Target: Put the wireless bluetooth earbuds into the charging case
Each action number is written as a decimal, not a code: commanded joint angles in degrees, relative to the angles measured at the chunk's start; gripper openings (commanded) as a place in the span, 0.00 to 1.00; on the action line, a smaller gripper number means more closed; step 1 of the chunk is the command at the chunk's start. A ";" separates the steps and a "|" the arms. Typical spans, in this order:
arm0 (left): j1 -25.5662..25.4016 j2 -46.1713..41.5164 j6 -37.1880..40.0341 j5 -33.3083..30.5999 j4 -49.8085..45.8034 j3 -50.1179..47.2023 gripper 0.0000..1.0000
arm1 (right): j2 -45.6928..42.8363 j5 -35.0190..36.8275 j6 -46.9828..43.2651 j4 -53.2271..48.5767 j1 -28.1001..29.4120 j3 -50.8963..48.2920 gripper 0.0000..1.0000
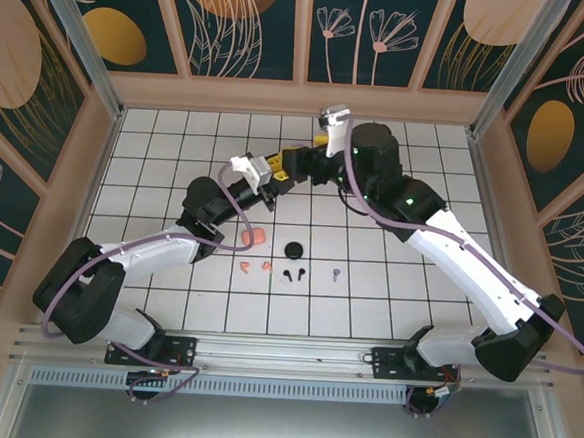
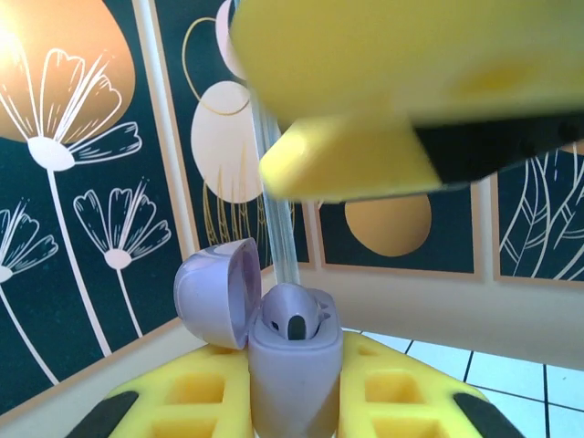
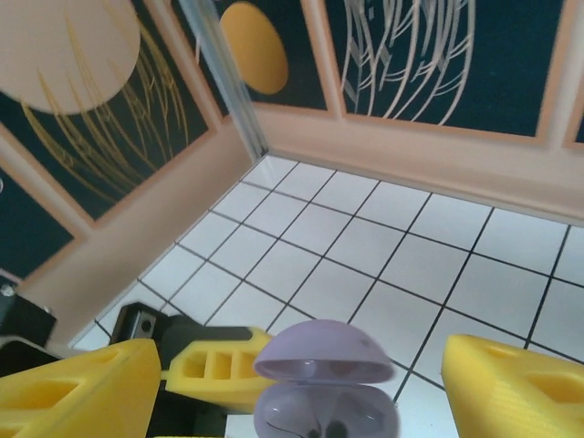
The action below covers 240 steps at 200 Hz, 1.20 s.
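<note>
We've got the left gripper clamped on the lavender charging case. Its yellow fingers press on both sides, and the case stands upright with its lid flipped open to the side. There's something dark down in the well, but we can't tell if that's a bud or just the slot.

The right gripper is right up against it, jaws spread wide. From its wrist camera the case sits in the gap between the two yellow fingers with daylight on both sides, so it's let go and isn't holding anything. In the overhead view both grippers meet up in the air over the middle of the tiled table, left gripper and right gripper nose to nose.

The rest of the wireless bluetooth earbuds lie in a loose row on the tiles nearer the arm bases: salmon-orange earbuds on the left, black earbuds in the middle, and one lavender earbud on the right. Just behind that row sit a salmon case and a black case, near each other but not touching.
</note>
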 commanded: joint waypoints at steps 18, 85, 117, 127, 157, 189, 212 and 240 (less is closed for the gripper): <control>-0.39 0.66 -2.80 -1.32 7.09 -1.87 0.00 | -10.00 8.08 12.30 -6.49 -4.63 -3.42 0.81; -0.40 -1.61 -1.92 -0.60 4.44 -3.10 0.00 | -15.49 7.97 27.90 -14.32 -9.61 -30.51 0.75; -0.38 -2.84 -1.99 -0.43 4.50 -4.02 0.00 | -11.77 8.40 34.31 -14.54 -8.12 -37.51 0.71; -0.34 -3.25 -2.05 -0.44 4.52 -4.32 0.00 | -10.34 9.10 36.24 -14.36 -6.95 -38.89 0.69; -0.39 -4.07 -2.35 -0.73 5.57 -5.71 0.00 | -5.55 9.11 39.44 -12.52 -3.78 -41.32 0.61; -0.41 -4.78 -2.43 -1.21 6.11 -6.83 0.00 | -0.39 9.27 40.51 -11.49 -0.89 -40.56 0.54; -0.38 -5.40 -2.40 -1.34 6.28 -7.41 0.00 | 2.89 10.10 40.90 -11.33 0.50 -39.87 0.52; -0.42 -6.00 -2.53 -1.30 6.53 -7.73 0.00 | 6.26 11.29 41.06 -11.49 1.72 -38.83 0.50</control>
